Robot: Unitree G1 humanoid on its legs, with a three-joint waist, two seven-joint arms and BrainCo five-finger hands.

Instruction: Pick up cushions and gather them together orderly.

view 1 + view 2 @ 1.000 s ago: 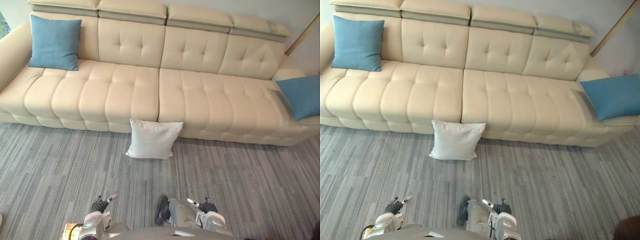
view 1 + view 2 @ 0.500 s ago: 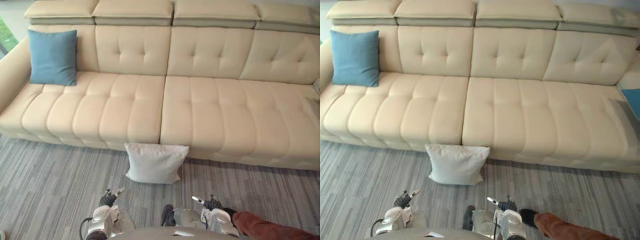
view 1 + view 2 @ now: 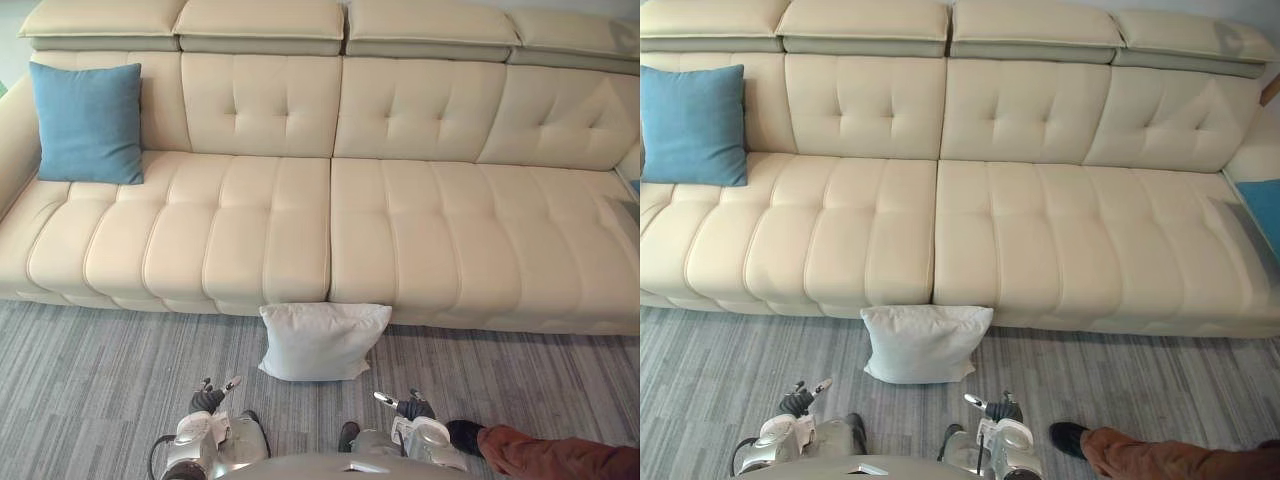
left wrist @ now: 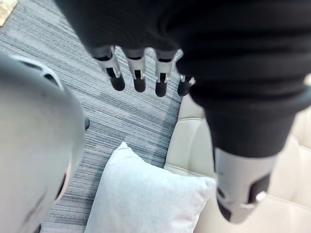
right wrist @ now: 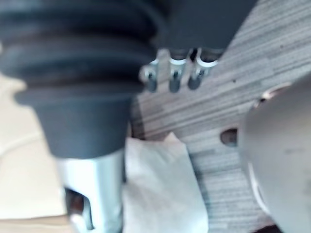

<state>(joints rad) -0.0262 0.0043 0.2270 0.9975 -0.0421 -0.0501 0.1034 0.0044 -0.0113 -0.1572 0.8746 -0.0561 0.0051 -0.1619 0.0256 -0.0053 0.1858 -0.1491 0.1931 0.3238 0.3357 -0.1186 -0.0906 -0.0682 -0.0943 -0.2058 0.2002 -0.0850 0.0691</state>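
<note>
White cushion (image 3: 323, 341) against sofa's (image 3: 430, 230) near edge; open carpet (image 3: 90, 380) between it and left hand (image 3: 207, 399), right hand (image 3: 410, 408), both straight-fingered, empty.

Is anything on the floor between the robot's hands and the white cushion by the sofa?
Nothing visible does. Only bare carpet lies between the left hand, the right hand and the white cushion against the sofa. A person's leg is beside the right hand, off that path.

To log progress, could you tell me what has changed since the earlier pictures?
The camera moved closer to the sofa; a person's leg came in at lower right. Unchanged: white cushion leaning against the sofa, blue cushion on its left end, left robot hand and right robot hand open, empty.
</note>
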